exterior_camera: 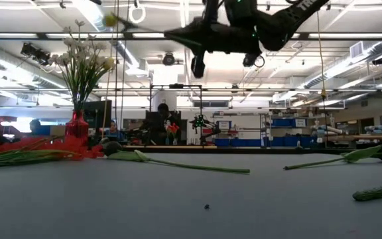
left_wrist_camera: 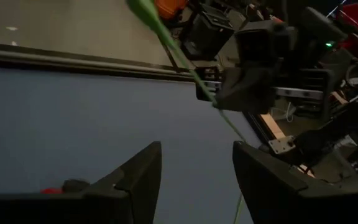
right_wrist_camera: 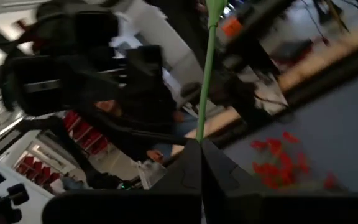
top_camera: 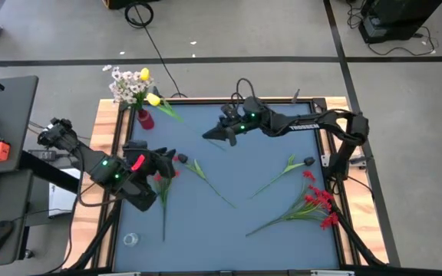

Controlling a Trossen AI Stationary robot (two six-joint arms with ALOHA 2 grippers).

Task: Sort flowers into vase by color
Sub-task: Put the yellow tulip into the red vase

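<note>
A yellow tulip [top_camera: 153, 100] is held partway along its stem in the clenched right hand [top_camera: 209, 135], the stem running from the hand toward the red vase [top_camera: 144, 119]. The left hand [top_camera: 166, 162] is held unclenched and empty over red flowers [top_camera: 162, 176] on the desk [top_camera: 229, 230].

Glossy red vase [top_camera: 144, 119], white flowers [top_camera: 123, 86], yellow tulip [top_camera: 154, 100], blue-grey table [top_camera: 229, 238]
</note>
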